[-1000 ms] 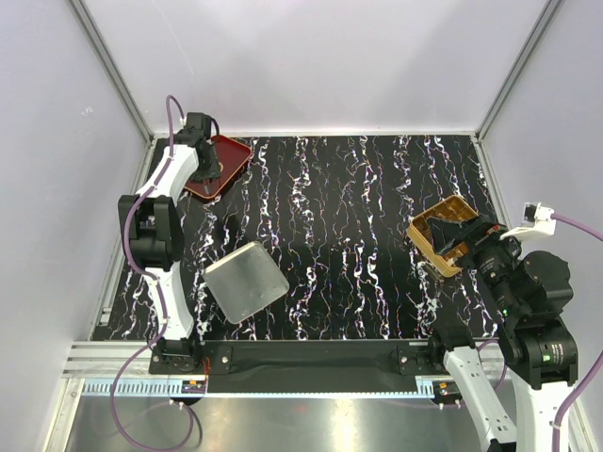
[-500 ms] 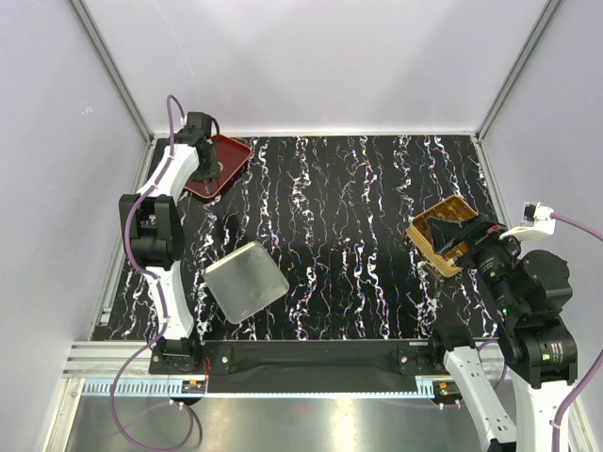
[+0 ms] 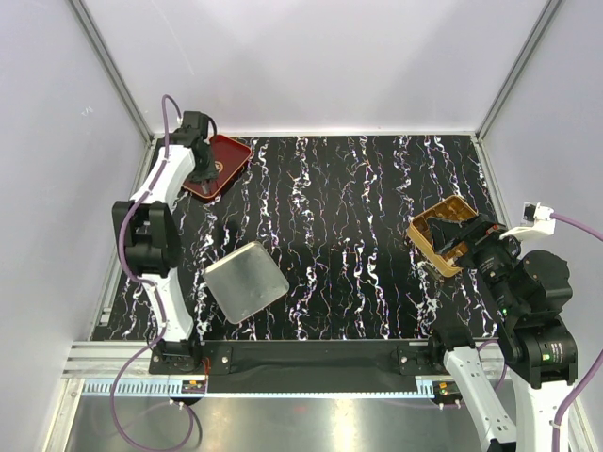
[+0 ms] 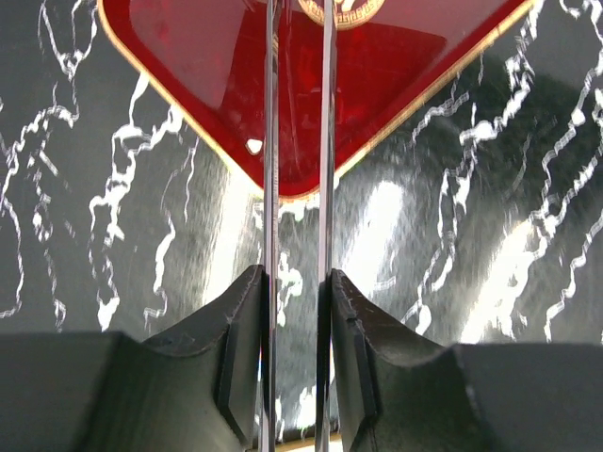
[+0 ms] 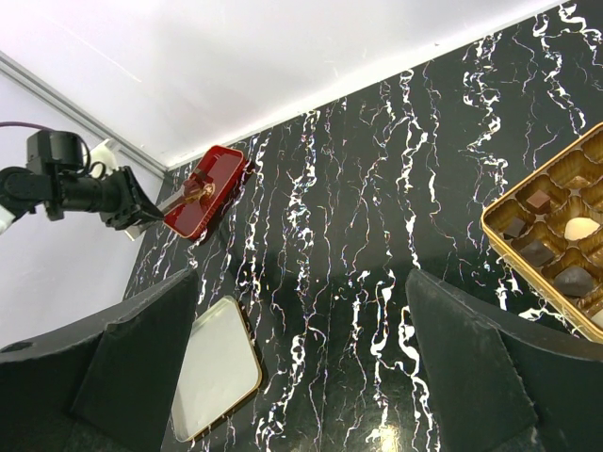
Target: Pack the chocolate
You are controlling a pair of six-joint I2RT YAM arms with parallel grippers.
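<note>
Left gripper [image 4: 297,278] is clamped narrow on a pair of thin tongs [image 4: 270,188]. Both blades are pinched between the fingers [image 4: 236,348] and run straight ahead over the near corner of the red tray [image 4: 207,85]. A round gold emblem is seen on the tray floor beside the blades, cut off by the frame edge. Contact between tongs and any piece cannot be told.

Right gripper [image 5: 301,282] is spread wide, with nothing held between the fingers. From the top view it is parked over the gold box [image 5: 528,185], which is partly covered by it, on the right side of the table [image 3: 358,235]. Chocolate is seated in the box compartments: several dark pieces and one cream piece [image 5: 581,227], each in its own cell.

Silver lid [image 3: 247,281] with a gold rim is laid flat on the near-left of the table, well apart from both box and tray.

Tray is placed in the far-left corner of the table, with the left arm [image 3: 170,179] stretched out to it and the gripper hung over its near edge.
</note>
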